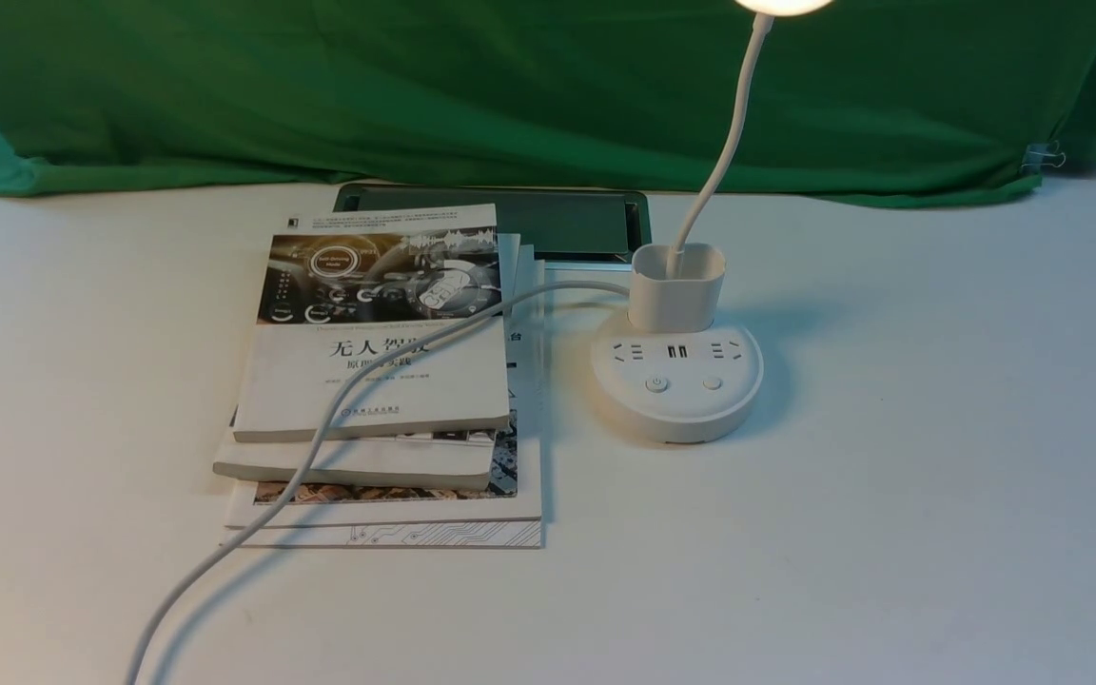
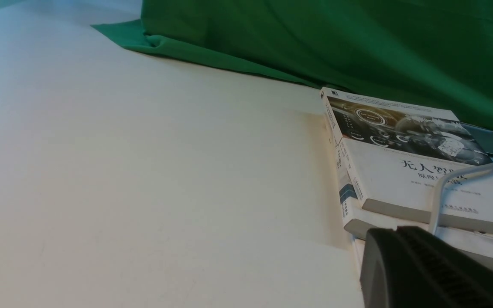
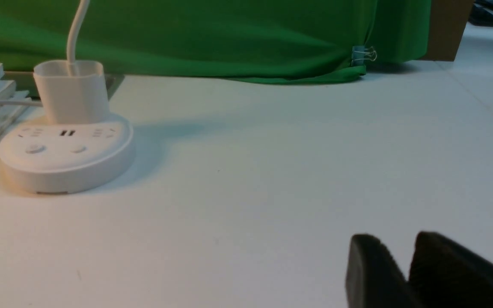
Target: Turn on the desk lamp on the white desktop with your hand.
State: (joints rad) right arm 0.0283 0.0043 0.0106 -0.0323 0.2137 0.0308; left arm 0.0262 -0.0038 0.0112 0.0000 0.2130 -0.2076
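The desk lamp's round white base stands on the white desktop, right of the books. It carries sockets, USB ports and two buttons. Behind them rises a cup-shaped holder, from which a thin neck climbs to the head, which glows at the picture's top edge. The right wrist view shows the base far from my right gripper, whose dark fingers stand slightly apart over bare desktop, holding nothing. My left gripper is shut and empty, beside the books. Neither gripper shows in the front view.
A stack of books lies left of the lamp, with the lamp's white cable running over it toward the front edge. A dark tablet lies behind the books. Green cloth hangs across the back, held by a binder clip.
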